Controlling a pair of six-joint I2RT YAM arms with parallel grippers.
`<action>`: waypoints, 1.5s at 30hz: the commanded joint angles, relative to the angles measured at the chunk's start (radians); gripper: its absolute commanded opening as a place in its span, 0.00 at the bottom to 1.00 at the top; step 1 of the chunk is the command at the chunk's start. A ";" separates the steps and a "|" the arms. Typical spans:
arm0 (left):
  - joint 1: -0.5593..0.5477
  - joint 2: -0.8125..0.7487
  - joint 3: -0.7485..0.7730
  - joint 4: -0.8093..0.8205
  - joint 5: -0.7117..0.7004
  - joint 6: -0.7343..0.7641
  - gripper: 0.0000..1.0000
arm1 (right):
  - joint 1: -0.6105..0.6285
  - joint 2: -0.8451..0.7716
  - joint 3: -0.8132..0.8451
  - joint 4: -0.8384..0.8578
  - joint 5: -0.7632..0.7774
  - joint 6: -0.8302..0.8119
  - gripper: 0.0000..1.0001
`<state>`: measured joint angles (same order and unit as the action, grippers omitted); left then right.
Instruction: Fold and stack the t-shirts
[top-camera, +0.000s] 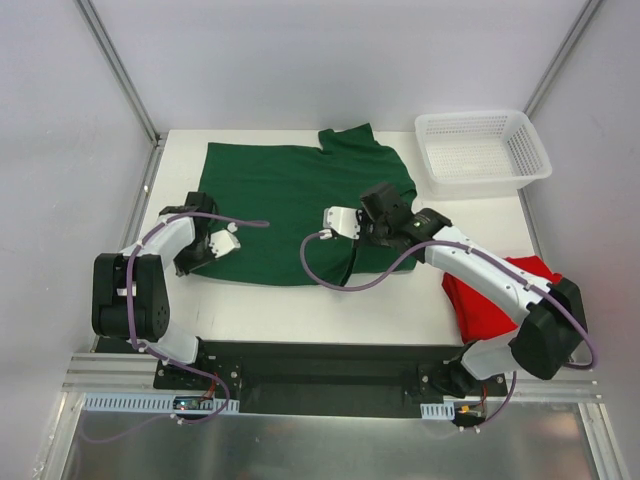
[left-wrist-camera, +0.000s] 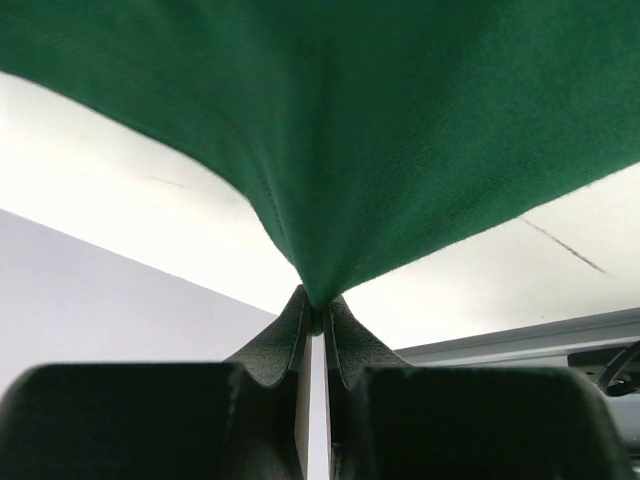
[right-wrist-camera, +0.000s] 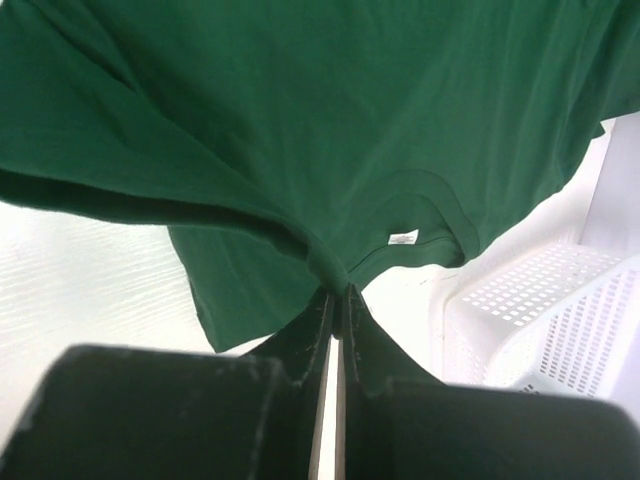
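Cloth pinched at both sides

Overhead, your green t-shirt (top-camera: 290, 195) lies spread left of the mesh basket (top-camera: 470, 117), and the red t-shirt (top-camera: 495, 295) is heaped nearer you than the basket. Left wrist: left gripper (left-wrist-camera: 312, 305) is clamped on a limp edge. Right wrist: right gripper (right-wrist-camera: 335, 292) is pinching a soft fold. It will likely drape, so hold the edges.

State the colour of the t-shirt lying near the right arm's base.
Bright red, plain; the red t-shirt shows best in the top external view.

right jaws: pinched tight on a fold of green shirt (right-wrist-camera: 300, 120) | shirt: draped above, neckline with white label (right-wrist-camera: 403, 238) showing | basket (right-wrist-camera: 540, 310): right, near neckline | bench (right-wrist-camera: 80, 270): left, under shirt
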<state>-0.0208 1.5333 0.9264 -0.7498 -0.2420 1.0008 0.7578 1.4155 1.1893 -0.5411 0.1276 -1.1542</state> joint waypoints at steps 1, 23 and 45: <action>-0.011 -0.029 0.043 -0.040 -0.026 -0.010 0.00 | -0.014 0.023 0.055 0.052 0.020 -0.033 0.01; -0.037 -0.055 0.109 -0.102 -0.026 -0.002 0.00 | -0.072 0.120 0.153 0.069 0.055 -0.075 0.01; -0.039 0.001 0.111 -0.091 -0.034 -0.018 0.00 | -0.046 -0.145 -0.043 -0.453 -0.042 0.007 0.01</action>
<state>-0.0532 1.5249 1.0061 -0.8139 -0.2481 0.9833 0.7040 1.2831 1.1706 -0.8932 0.1211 -1.1893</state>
